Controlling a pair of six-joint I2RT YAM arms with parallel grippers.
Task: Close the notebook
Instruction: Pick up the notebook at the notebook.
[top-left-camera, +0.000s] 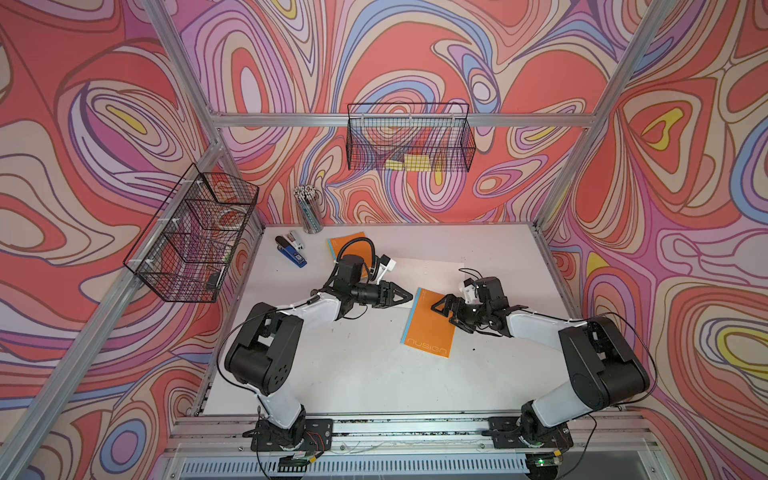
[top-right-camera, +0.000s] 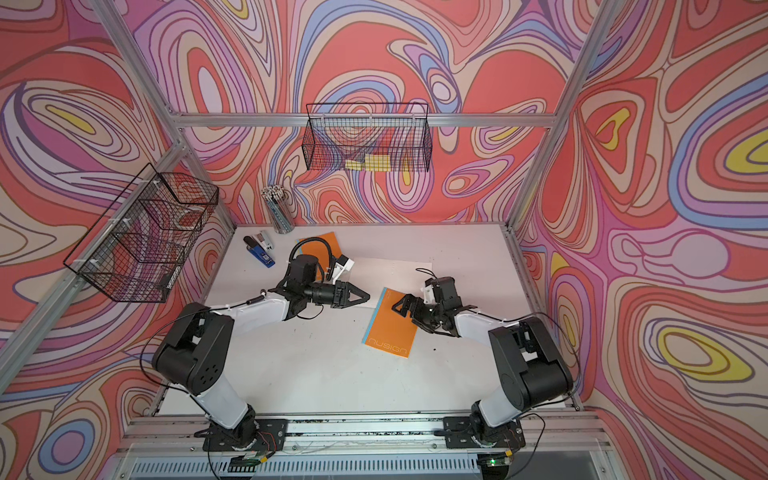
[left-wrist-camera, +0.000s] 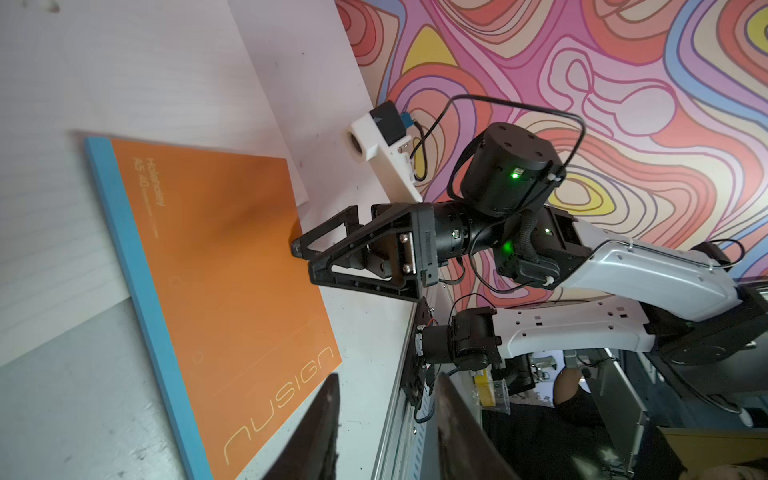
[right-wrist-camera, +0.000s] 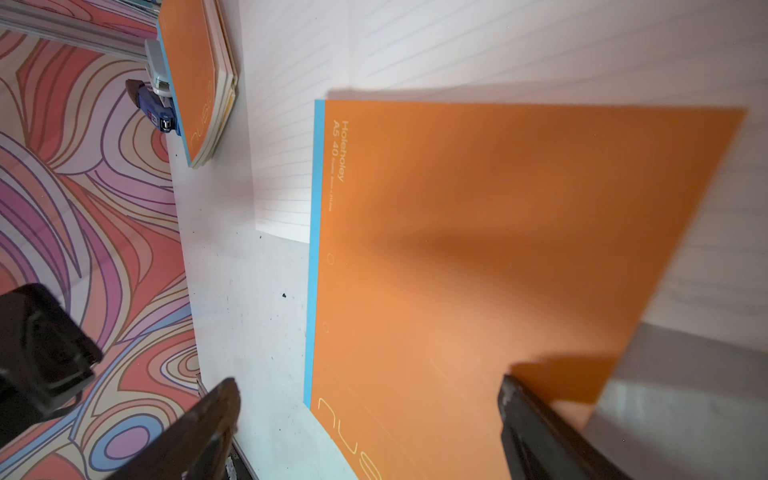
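1. Find the notebook lying flat on the table, right of centre, with the orange cover up and the blue spine to the left. Looks fully shut in both top views, with the far end resting on a lined sheet.
2. See the right gripper low over the far right edge of the cover, with jaws spread wide and nothing clamped. In the left wrist view, seems to rest one fingertip on that edge.
3. See the left gripper just left of the notebook's far corner and apart from it, with fingers partly spread and nothing between them.
4. Judge the closing step as good as done: no page or flap seen standing up. Remains only to settle the cover and let go.
5. For the next move, lift the right fingertip straight up off the cover, without dragging it sideways or catching the open edge.
6. Should the cover spring up, press once more near the right edge before pulling back.
7. Draw the left arm back toward the near left, clear of the second notebook and the stapler at the far left.
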